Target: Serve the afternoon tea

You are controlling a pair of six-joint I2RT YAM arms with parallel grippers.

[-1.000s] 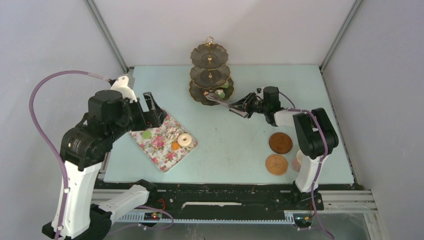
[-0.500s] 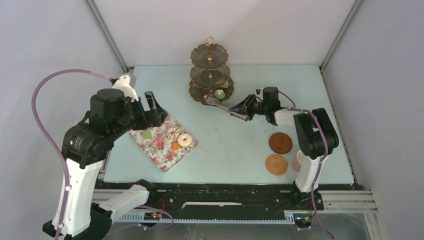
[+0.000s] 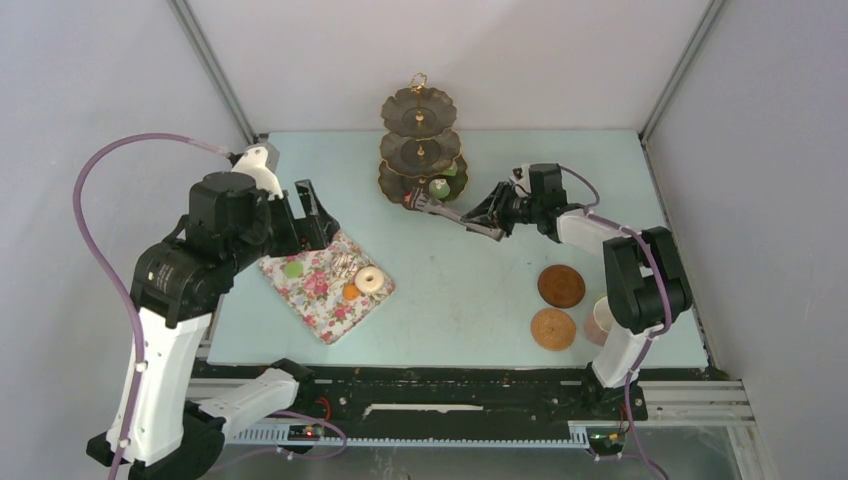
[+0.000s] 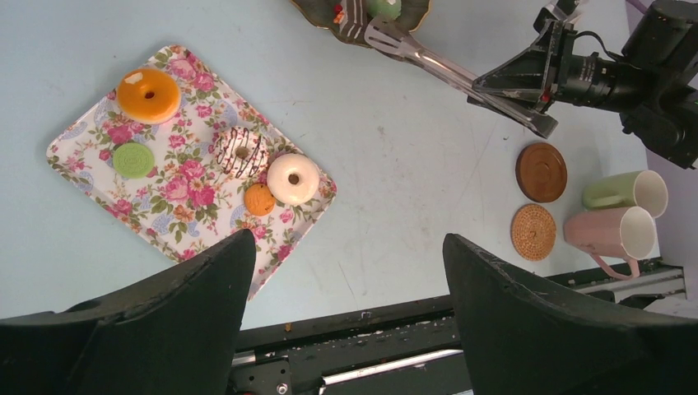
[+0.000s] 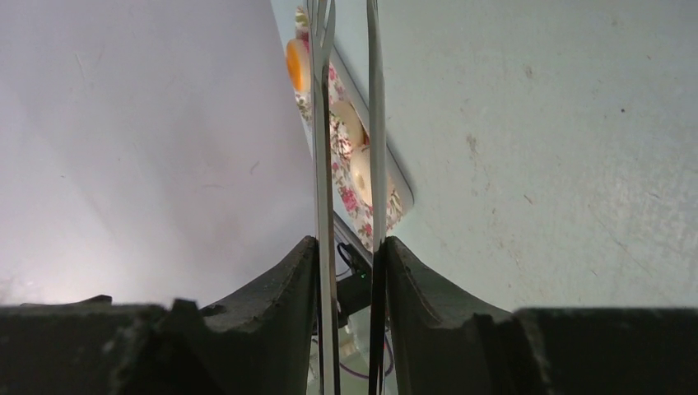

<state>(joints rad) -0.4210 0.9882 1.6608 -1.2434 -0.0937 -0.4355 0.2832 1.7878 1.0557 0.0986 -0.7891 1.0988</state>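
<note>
Cakes (image 4: pixel 293 178), light, hard, probably slick: you are holding the tongs (image 4: pixel 440 64) clamped in the right gripper (image 3: pixel 492 211), blades parted beside the green piece (image 4: pixel 350 11) on the stand's (image 3: pixel 393 192) bottom tier, the left gripper (image 4: pixel 347 240) hanging open over five more on the cloth (image 4: pixel 185 185); pinch each across its sides.

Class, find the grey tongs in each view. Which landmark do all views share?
Top external: tongs, centre, tips at the cake stand.
Left wrist: top, right of centre.
Right wrist: two upright blades, centre.
Shared landmark: the floral tray.
</note>
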